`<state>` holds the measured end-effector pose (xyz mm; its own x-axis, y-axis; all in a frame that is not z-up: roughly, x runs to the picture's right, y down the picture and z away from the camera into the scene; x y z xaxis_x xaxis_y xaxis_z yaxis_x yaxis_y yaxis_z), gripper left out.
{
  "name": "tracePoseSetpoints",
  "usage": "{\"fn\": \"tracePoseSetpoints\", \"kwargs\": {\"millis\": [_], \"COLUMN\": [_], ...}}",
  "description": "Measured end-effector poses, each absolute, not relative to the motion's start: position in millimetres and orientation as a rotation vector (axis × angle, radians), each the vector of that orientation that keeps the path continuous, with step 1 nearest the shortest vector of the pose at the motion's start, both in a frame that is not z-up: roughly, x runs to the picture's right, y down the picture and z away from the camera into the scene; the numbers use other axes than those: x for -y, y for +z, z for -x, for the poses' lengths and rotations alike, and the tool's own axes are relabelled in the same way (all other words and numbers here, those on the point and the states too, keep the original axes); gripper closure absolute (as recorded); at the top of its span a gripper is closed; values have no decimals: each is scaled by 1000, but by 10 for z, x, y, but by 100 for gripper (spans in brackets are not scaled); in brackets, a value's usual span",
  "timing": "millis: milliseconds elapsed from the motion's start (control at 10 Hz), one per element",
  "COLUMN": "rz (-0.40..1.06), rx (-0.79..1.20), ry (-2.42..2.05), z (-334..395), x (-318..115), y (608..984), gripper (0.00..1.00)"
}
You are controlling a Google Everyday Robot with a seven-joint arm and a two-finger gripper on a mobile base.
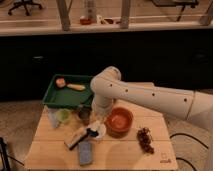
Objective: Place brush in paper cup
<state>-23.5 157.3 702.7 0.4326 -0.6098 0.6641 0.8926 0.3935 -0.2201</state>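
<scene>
The paper cup [100, 132] is a small white round cup on the wooden table, just left of the orange bowl [119, 121]. The brush [76, 139] lies slanted on the table, its pale handle running down-left and its dark bristles along its lower right side. My gripper [97, 123] hangs from the white arm right over the cup. Its dark tips show at the cup's left rim. I cannot tell whether it touches the brush.
A green tray [52, 97] at the back left holds a round pinkish-orange fruit and a long yellowish-tan thing. A translucent green cup [62, 116] and a small dark cup [84, 115] stand left of the gripper. A grey-blue object [85, 152] lies near the front edge. Dark grapes [145, 139] lie at the right.
</scene>
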Motion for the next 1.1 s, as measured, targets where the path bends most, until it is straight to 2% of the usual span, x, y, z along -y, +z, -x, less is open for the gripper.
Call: {"fn": "tracePoseSetpoints", "kwargs": {"millis": [1100], "rz": [587], "rx": [548], "ry": [-1080], "z": [393], "x": [-1832], "y": [6922], "gripper": [99]}}
